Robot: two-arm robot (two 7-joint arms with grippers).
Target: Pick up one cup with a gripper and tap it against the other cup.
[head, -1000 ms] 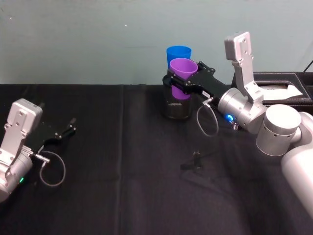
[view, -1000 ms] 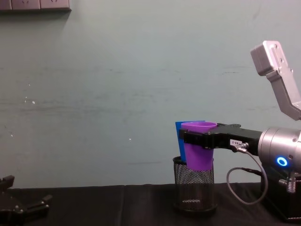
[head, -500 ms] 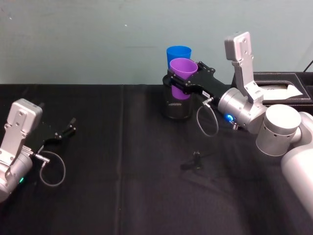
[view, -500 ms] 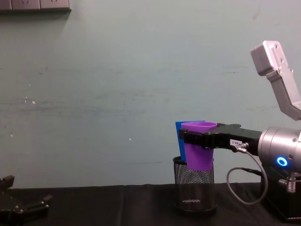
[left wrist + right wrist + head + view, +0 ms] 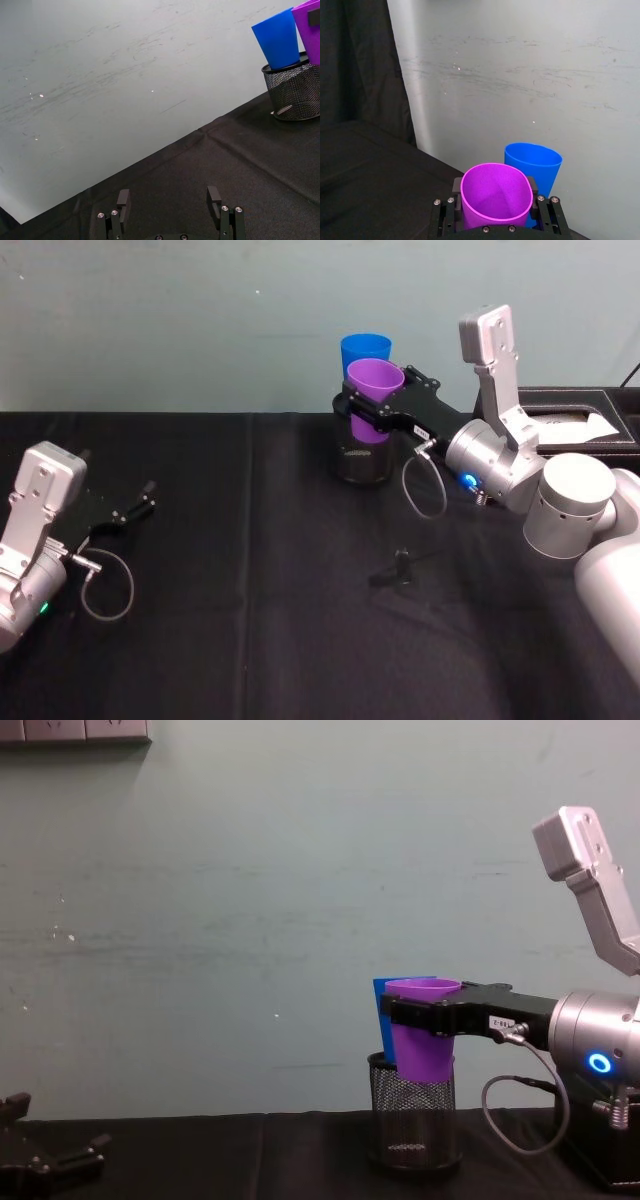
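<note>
At table's (image 5: 300,640) 12 o'clock: R gripper (image 5: 378,400) grasps purple plastic tumbler (image 5: 375,375) beside blue plastic tumbler (image 5: 365,345); tap likely next, slight nudge. L gripper (image 5: 135,510) idle, open, 9 o'clock.

Silver cylindrical arms (image 5: 560,505), black flat-jawed right claw (image 5: 378,398) with small white label (image 5: 421,430), blue light ring (image 5: 469,480), looped grey cable (image 5: 425,495), black left claw (image 5: 168,197) with silver screws (image 5: 111,213).
</note>
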